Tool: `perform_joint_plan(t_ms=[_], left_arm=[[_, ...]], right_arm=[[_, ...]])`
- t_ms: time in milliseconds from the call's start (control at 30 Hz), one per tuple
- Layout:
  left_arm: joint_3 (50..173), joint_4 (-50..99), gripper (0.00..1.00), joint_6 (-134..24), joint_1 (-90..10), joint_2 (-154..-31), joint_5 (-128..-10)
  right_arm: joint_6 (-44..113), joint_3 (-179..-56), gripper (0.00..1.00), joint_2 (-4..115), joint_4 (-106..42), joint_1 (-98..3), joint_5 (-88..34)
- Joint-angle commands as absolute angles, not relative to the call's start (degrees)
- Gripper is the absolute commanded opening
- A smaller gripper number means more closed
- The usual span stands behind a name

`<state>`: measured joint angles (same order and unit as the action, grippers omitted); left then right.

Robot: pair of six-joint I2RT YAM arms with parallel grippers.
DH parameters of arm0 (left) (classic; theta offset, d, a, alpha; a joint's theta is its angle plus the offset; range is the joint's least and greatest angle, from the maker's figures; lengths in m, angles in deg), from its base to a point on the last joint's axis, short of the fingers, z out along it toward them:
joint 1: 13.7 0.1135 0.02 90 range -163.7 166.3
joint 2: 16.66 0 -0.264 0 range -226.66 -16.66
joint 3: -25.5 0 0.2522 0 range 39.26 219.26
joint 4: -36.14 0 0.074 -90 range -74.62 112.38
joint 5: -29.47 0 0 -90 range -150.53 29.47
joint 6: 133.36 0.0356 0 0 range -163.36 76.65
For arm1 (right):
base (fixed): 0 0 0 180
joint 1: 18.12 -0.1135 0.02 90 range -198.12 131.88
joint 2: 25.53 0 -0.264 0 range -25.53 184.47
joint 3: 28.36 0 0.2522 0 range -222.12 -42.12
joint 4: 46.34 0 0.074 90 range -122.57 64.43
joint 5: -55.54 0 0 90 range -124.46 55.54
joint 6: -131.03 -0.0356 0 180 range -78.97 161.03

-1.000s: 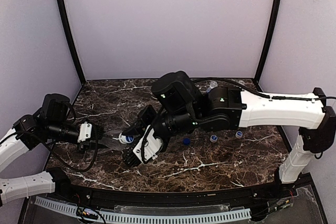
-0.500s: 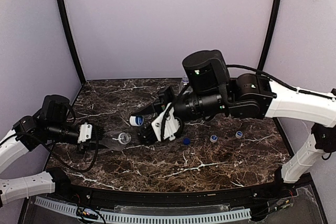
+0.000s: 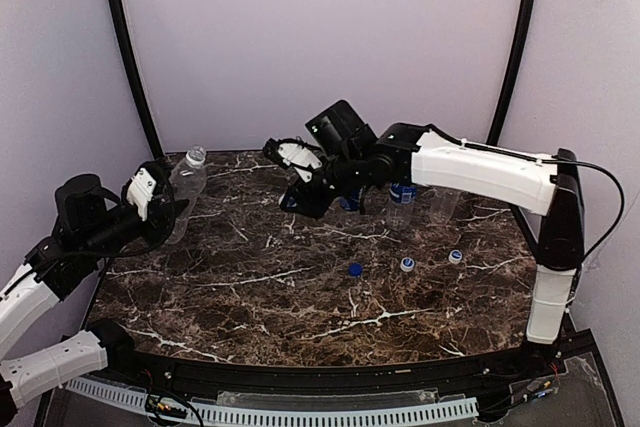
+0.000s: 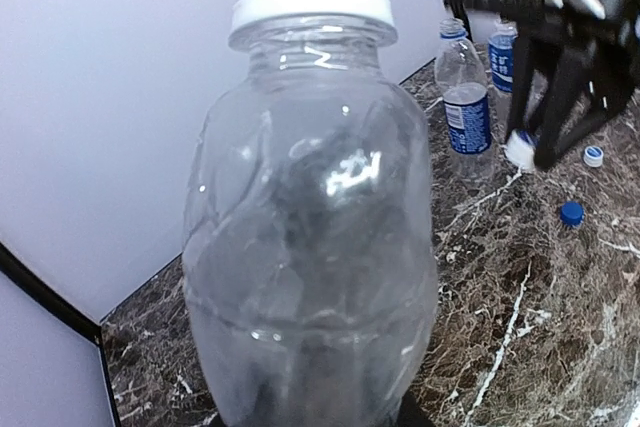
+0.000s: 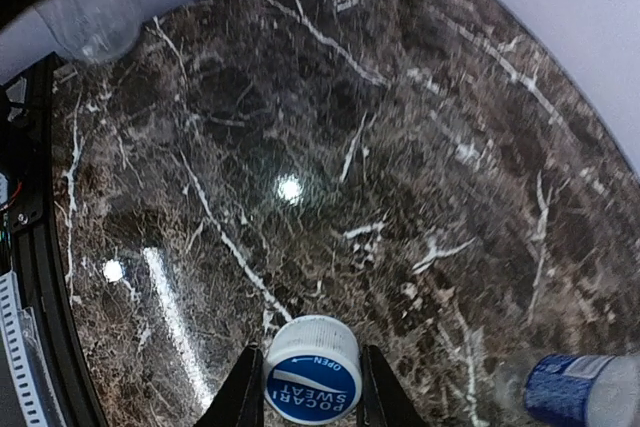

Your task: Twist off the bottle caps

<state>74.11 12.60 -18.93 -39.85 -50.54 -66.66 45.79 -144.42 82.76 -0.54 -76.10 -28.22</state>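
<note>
Left gripper (image 3: 155, 209) is clamping the clear unlabelled bottle (image 3: 184, 187), which is uncapped and roughly upright, at the left rear of the marble table (image 3: 250, 292). Right gripper (image 5: 311, 392) is pinching the Pocari Sweat cap (image 5: 311, 377) by its rim, above the tabletop.

Risks as judged:
- Thin walls could buckle, letting the bottle slip or tip at set-down.
- Dropped from height, the cap could bounce toward the labelled bottles (image 4: 466, 112) or off the edge.

Left tool (image 3: 168, 209) sits raised at the left, jaws clamped; right tool (image 3: 293, 199), pinched closed, reaches far-centre.
</note>
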Motion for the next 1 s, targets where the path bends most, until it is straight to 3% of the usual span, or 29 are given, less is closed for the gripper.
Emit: perform_joint_plan(t_ms=[0, 233, 633, 800, 867, 900, 967], left_arm=[[71.0, 17.0, 0.07, -30.3, -36.6, -48.0, -65.3], [68.6, 17.1, 0.09, -33.2, -34.4, -46.2, -70.2], [67.5, 18.4, 0.11, -33.4, -34.2, -46.1, -73.0], [67.8, 18.6, 0.11, -33.3, -34.2, -46.2, -73.6], [68.0, 18.6, 0.11, -33.3, -34.2, -46.3, -74.0], [68.0, 18.7, 0.11, -33.3, -34.2, -46.3, -74.2], [68.1, 18.7, 0.11, -33.4, -34.2, -46.3, -74.6]], right_arm=[[32.8, -147.6, 0.00, 91.7, 8.7, -76.2, -24.4], [31.9, -158.8, 0.00, 106.7, 17.5, -76.6, -27.6], [33.4, -167.3, 0.00, 116.5, 21.6, -79.0, -27.8], [33.8, -166.8, 0.12, 117.1, 21.6, -79.7, -29.0], [34.5, -167.0, 0.26, 117.2, 21.6, -80.0, -29.4], [34.7, -167.1, 0.40, 117.1, 21.7, -80.2, -29.8], [35.2, -167.6, 0.58, 116.9, 21.7, -80.2, -29.8]])
